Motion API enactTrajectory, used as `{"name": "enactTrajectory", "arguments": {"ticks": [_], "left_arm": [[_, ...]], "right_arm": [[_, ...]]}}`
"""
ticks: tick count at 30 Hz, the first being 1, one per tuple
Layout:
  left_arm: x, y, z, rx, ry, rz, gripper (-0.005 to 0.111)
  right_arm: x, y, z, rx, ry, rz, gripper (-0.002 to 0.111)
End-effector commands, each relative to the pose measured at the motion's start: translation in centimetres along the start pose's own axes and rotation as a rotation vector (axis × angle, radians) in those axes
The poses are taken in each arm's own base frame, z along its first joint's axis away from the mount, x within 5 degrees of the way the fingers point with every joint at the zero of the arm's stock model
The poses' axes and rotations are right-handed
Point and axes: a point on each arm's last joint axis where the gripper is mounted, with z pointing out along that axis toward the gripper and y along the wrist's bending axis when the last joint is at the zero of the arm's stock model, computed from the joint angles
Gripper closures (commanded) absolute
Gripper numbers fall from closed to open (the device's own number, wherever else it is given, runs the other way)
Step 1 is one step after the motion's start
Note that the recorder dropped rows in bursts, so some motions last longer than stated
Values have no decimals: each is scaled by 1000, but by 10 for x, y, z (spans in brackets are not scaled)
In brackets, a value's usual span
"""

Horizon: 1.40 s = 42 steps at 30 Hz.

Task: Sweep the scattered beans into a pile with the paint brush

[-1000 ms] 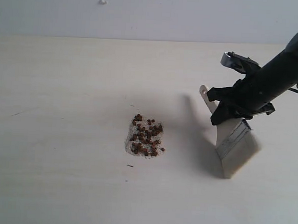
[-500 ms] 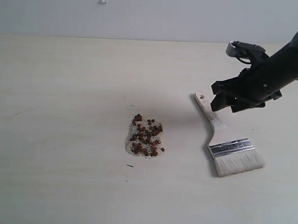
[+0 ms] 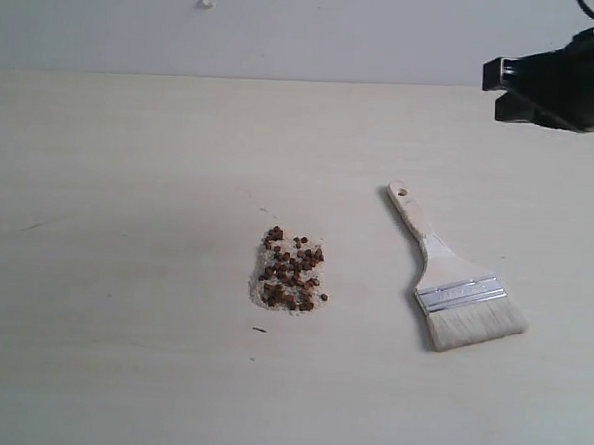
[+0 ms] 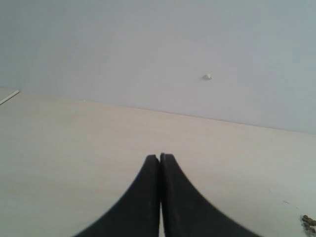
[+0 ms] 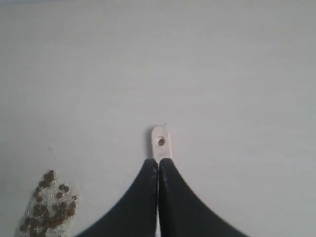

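Observation:
The reddish-brown beans sit with whitish crumbs in one compact pile [image 3: 290, 274] at the table's middle; the right wrist view shows the pile [image 5: 48, 207] too. To its right the paint brush [image 3: 452, 277] lies flat on the table, handle end with the hole pointing away, cream bristles nearest. My right gripper [image 3: 505, 90] hangs shut and empty high above the table at the upper right, clear of the brush. In the right wrist view that right gripper [image 5: 158, 161] covers all but the brush's holed handle tip [image 5: 161, 143]. The left gripper [image 4: 159, 157] is shut and empty, and does not show in the exterior view.
The pale wooden table [image 3: 129, 194] meets a grey wall at the back. A small white knob [image 3: 204, 2] sticks out of the wall. A few beans [image 4: 309, 222] show at the edge of the left wrist view.
The right gripper let go of the brush, which now lies flat on the table. The arm then rose and drew back to the upper right. The pile has not moved.

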Motion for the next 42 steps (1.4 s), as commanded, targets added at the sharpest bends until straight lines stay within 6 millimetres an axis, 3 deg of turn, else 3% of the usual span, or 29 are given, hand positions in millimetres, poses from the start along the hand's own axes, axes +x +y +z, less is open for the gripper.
{"name": "enactTrajectory", "arguments": {"ticks": [1, 9, 16, 29, 33, 38, 42], "left_arm": [[-1, -1, -1, 11, -8, 2, 107], [-1, -1, -1, 11, -8, 2, 107], [-1, -1, -1, 11, -8, 2, 107], [-1, -1, -1, 11, -8, 2, 107], [-1, -1, -1, 11, -8, 2, 107], [-1, -1, -1, 11, -8, 2, 107], [-1, -1, -1, 11, -8, 2, 107]], "right_arm": [[24, -7, -31, 94, -166, 69, 108], [67, -12, -62, 156, -282, 131, 108], [66, -9, -71, 144, -317, 123, 108], [66, -9, -71, 145, -315, 124, 108], [64, -11, -75, 181, -346, 35, 108], [64, 1, -109, 156, -466, -66, 108], [81, 12, -150, 113, -626, -99, 108]]}}
